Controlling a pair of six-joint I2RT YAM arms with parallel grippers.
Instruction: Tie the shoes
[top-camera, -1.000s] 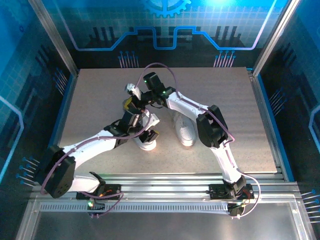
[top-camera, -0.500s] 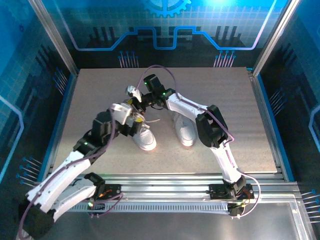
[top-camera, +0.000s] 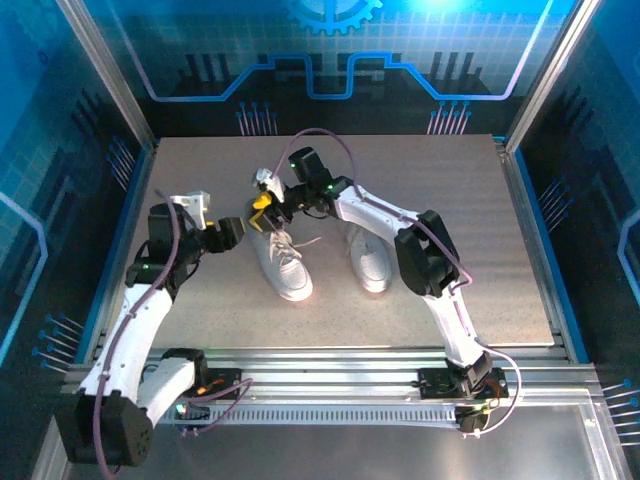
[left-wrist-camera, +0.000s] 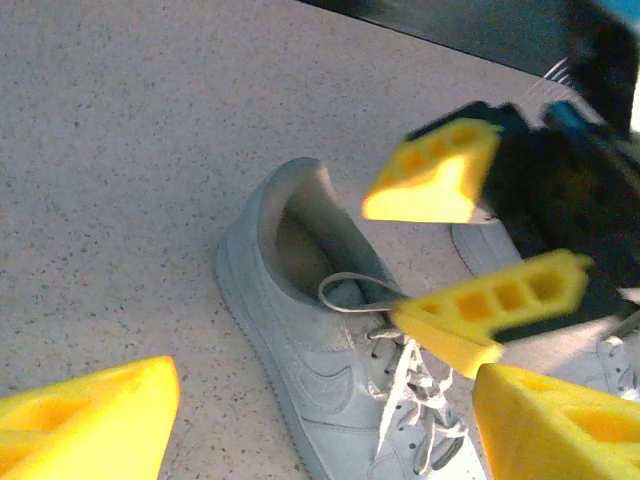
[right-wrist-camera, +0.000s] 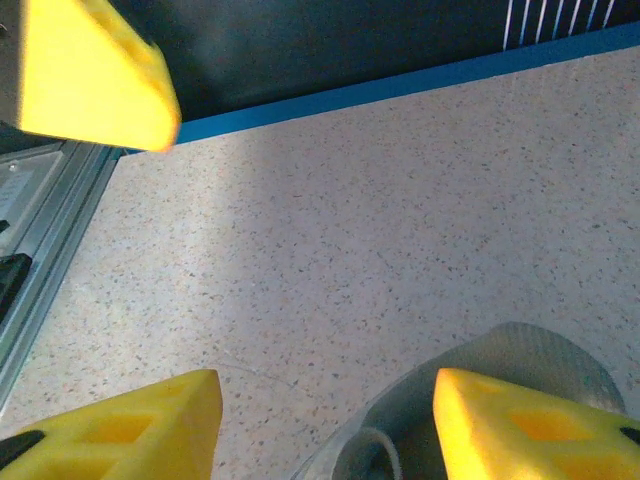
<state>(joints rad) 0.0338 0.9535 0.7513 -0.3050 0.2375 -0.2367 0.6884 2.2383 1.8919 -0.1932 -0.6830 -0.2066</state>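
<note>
Shoes: the first shoe (top-camera: 284, 265) stands just left of centre on the desk (top-camera: 450, 200), toe toward the bottom of the top view. The second shoe (top-camera: 368, 260) stands near it on the right, parallel and not touching.
Laces: the first shoe's laces (top-camera: 300, 243) lie loose over the tongue with no bow, one strand trailing toward the second shoe. A small loop (left-wrist-camera: 348, 290) rises over the heel opening in the left wrist view.
Right tool: the right tool (left-wrist-camera: 455, 245) hangs over the heel end of the first shoe. Its jaws are well apart and pinch nothing. The loop's end meets the tip of its lower finger; I cannot tell whether it is hooked there or only beside it.
Left tool: the left tool (top-camera: 232, 231) sits left of the first shoe, clear of it and aimed at it. Its fingers (left-wrist-camera: 100, 420) are spread wide with nothing between them.
Step in hand: probably early in the knot on the first shoe, with one loop formed and neither tool gripping lace. The second shoe looks untouched, though its laces are too small to judge.
Next move: one tool likely has to close on the loop to keep it standing. The other has to find the free strand near the tongue.
Risk: the loop looks slack and could collapse if nudged.
</note>
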